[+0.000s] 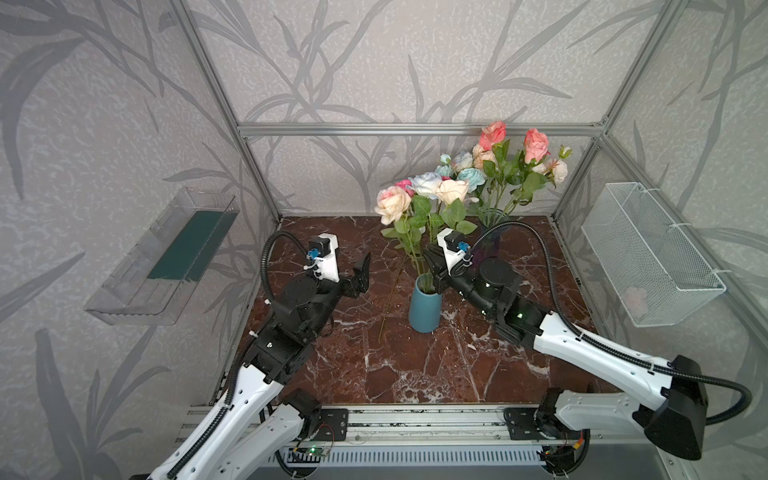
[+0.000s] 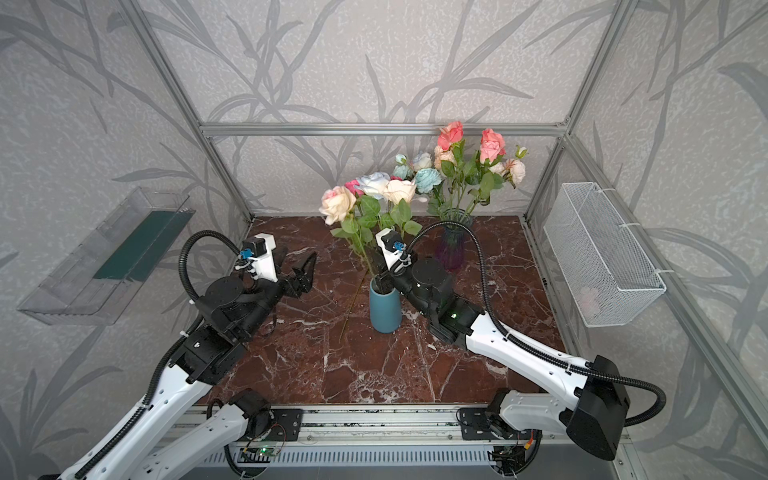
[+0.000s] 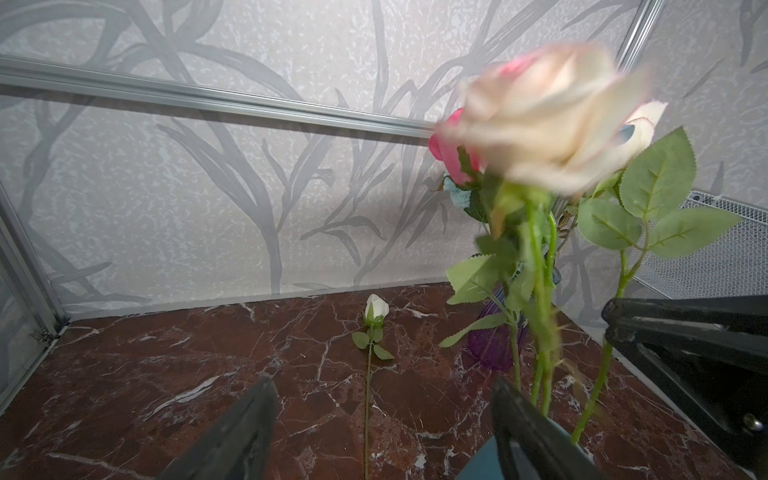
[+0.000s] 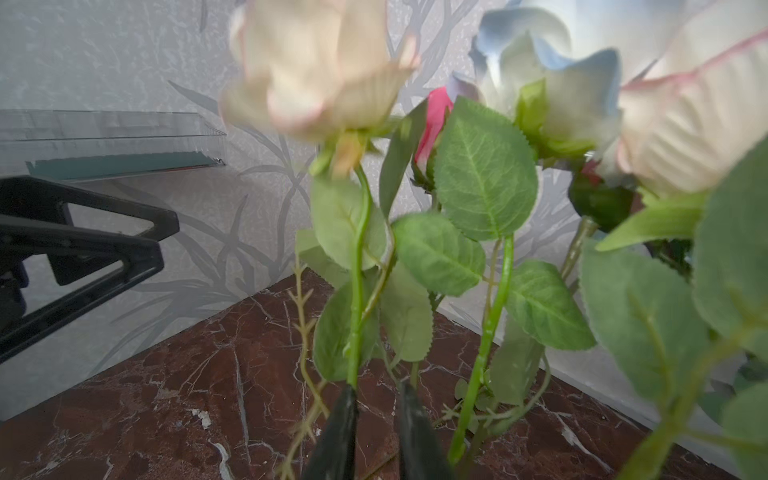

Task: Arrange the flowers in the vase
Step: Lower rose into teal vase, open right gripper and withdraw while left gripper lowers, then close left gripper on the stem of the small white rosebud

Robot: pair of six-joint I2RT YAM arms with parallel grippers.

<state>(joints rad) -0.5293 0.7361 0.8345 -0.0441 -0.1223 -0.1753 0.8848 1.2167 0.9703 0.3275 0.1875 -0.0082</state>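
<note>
Top views: two arms reach over a dark red marble table (image 1: 415, 374) inside a framed, wallpapered booth.
Blue vase (image 1: 424, 309): upright near the middle of the table.
Flowers (image 1: 426, 185): cream, pale blue and pink roses stand in the blue vase. Coral, cream and blue ones stand in a purple glass vase (image 2: 451, 249) near the back edge, right of centre.
Loose bud (image 3: 376, 307): white, lying flat on the table to the left of the blue vase and apart from it, with its thin stem running toward the left claw.
Left claw (image 3: 382, 386): jaws spread wide and holding nothing, above the table left of the blue vase.
Right claw (image 4: 378, 386): at the mouth of the blue vase among the stems. The jaws are slightly apart, with bare table showing between them. One green stem runs down to a fingertip (image 4: 347, 409); contact cannot be told.
Cream rose (image 4: 316, 66): blurred in both wrist views.
Side walls: wire basket (image 1: 648, 257) on the right, clear tray (image 1: 158, 257) on the left.
</note>
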